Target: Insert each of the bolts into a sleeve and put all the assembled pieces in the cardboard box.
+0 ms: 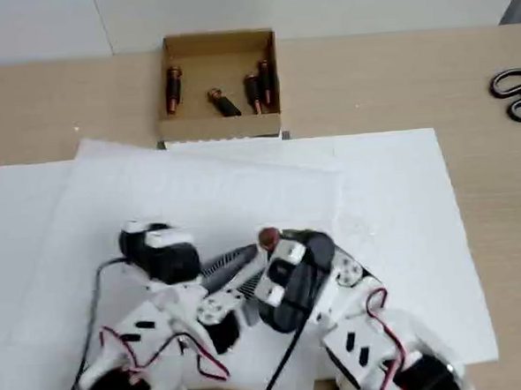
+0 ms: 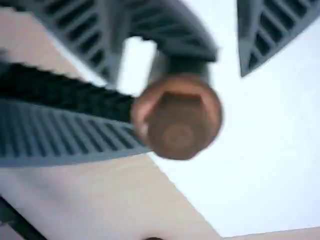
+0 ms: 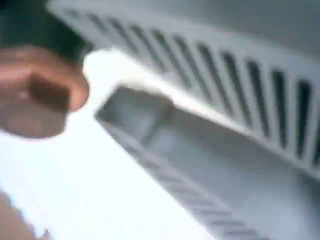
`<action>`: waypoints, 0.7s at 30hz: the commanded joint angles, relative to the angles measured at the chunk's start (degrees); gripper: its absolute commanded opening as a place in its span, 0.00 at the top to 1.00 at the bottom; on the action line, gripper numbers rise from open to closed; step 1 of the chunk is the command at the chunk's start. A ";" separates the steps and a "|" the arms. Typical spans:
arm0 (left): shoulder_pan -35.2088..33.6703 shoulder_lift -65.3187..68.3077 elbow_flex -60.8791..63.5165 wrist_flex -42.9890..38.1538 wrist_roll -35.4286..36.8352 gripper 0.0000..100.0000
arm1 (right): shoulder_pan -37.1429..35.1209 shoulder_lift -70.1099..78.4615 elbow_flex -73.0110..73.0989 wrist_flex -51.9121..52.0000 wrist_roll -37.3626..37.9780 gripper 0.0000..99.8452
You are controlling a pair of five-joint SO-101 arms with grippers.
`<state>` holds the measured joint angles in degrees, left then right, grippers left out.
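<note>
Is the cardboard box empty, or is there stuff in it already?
Not empty. The high view shows four dark pieces with copper ends lying inside the cardboard box.

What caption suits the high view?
Both arms flank a copper bolt head over white paper; four assembled pieces lie in the cardboard box.

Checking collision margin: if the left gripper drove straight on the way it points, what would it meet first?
Probably the right arm. In the high view the left gripper points across at it, with the bolt where they meet. Depth is unclear, so the bolt could come first.
</note>
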<state>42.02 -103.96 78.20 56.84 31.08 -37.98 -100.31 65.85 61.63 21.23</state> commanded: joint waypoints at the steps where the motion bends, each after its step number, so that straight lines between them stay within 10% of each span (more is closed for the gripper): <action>1: 0.35 0.26 0.92 4.66 -0.70 0.81 | 0.48 -0.84 -2.20 -3.82 0.18 1.00; 21: -26.02 0.09 2.86 4.66 -13.45 0.99 | 8.31 -0.84 -2.20 -3.74 0.00 1.00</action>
<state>20.22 -103.60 80.13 61.67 19.21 -32.26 -100.92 65.41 59.60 21.14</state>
